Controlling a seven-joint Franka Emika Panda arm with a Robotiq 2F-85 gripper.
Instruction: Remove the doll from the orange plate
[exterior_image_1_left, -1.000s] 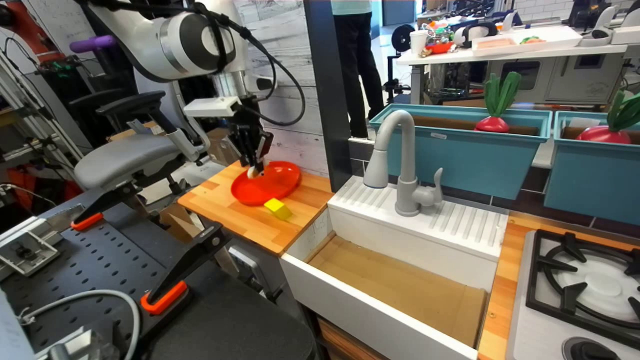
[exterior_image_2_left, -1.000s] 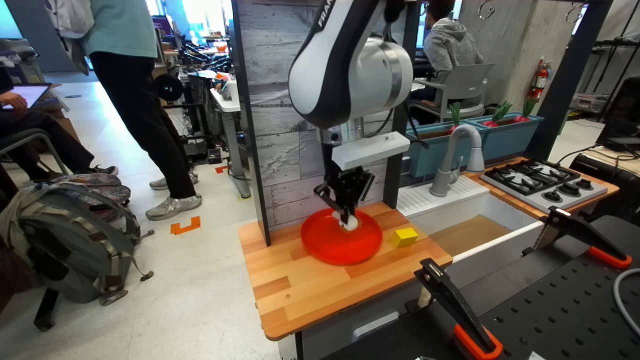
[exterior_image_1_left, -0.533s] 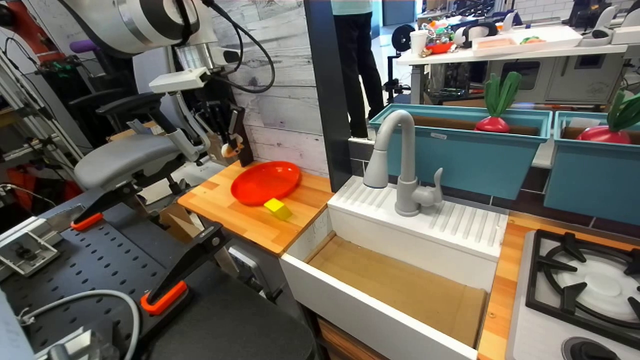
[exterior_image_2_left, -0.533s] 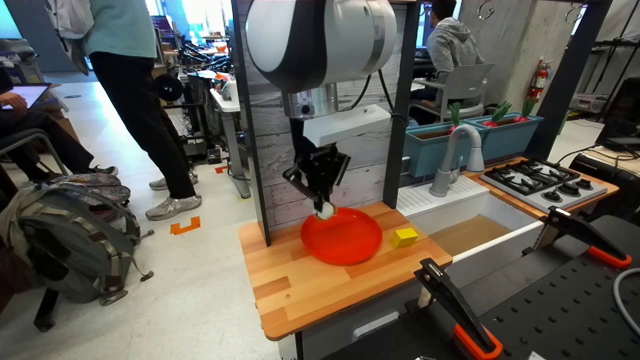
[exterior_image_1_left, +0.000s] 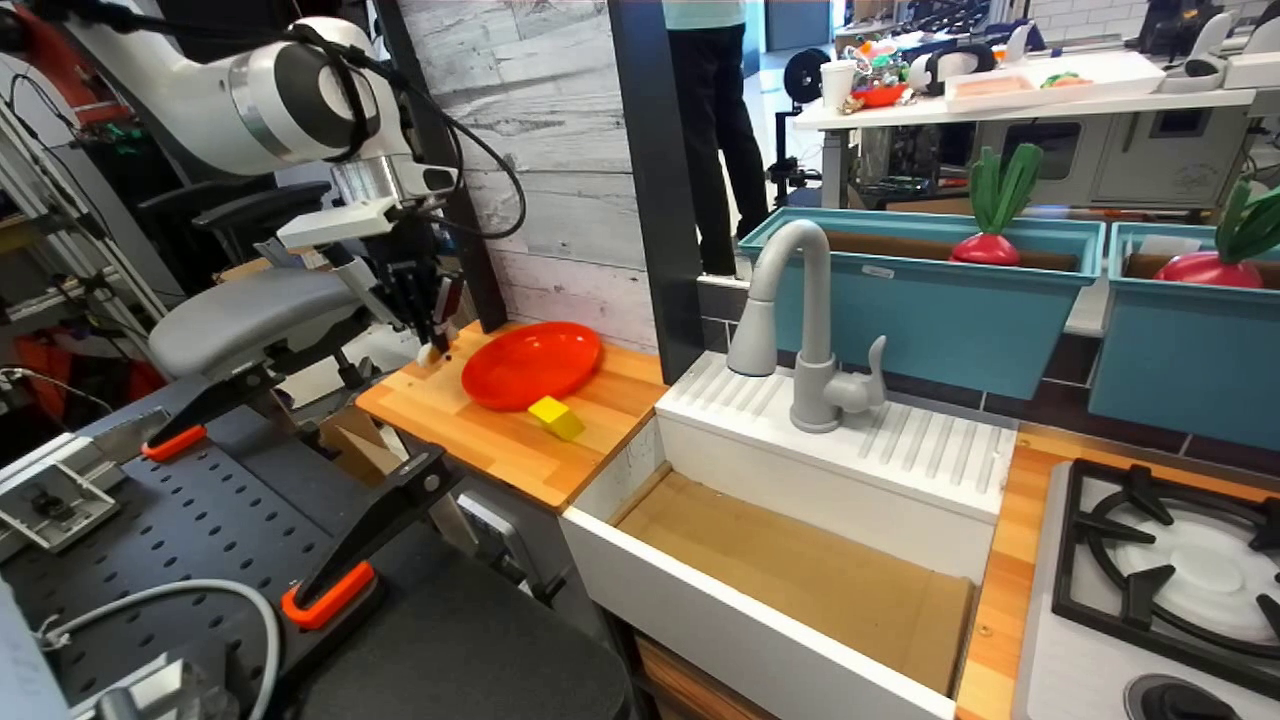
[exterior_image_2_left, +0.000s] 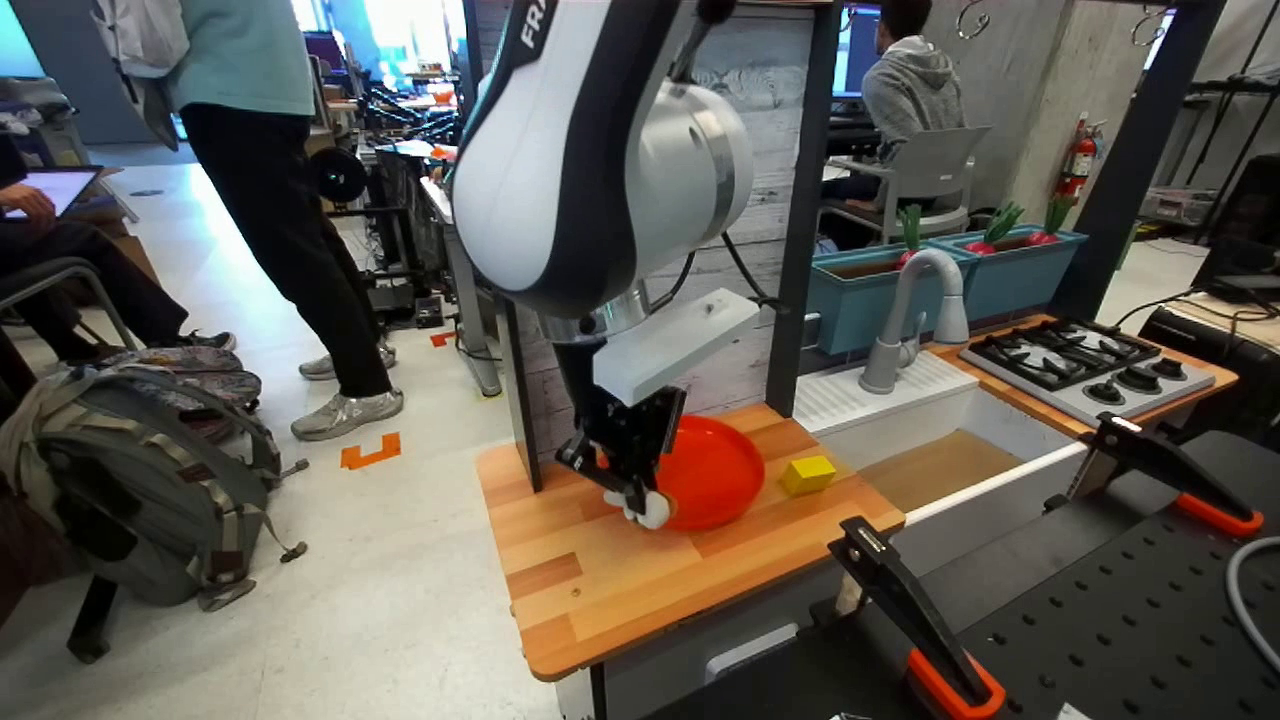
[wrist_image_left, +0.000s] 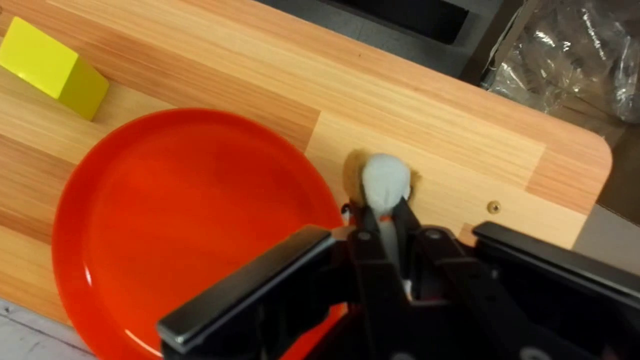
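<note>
The doll is pinched in my gripper; its pale whitish head sticks out past the fingertips in the wrist view. My gripper is shut on the doll, and its fingers hide much of the body. The doll also shows as a small pale lump in both exterior views. It is beside the orange plate, over the bare wood. I cannot tell whether it touches the wood. The plate lies flat in both exterior views, with nothing on it.
A yellow block lies on the wooden counter on the plate's far side from my gripper. A sink with a grey faucet adjoins the counter. A wood-patterned wall panel stands behind the plate. Black clamps stand near the front.
My gripper has carried the doll off the plate, up and away from the sink. In the last half second it has come lower, down over the counter's wood beside the plate.
</note>
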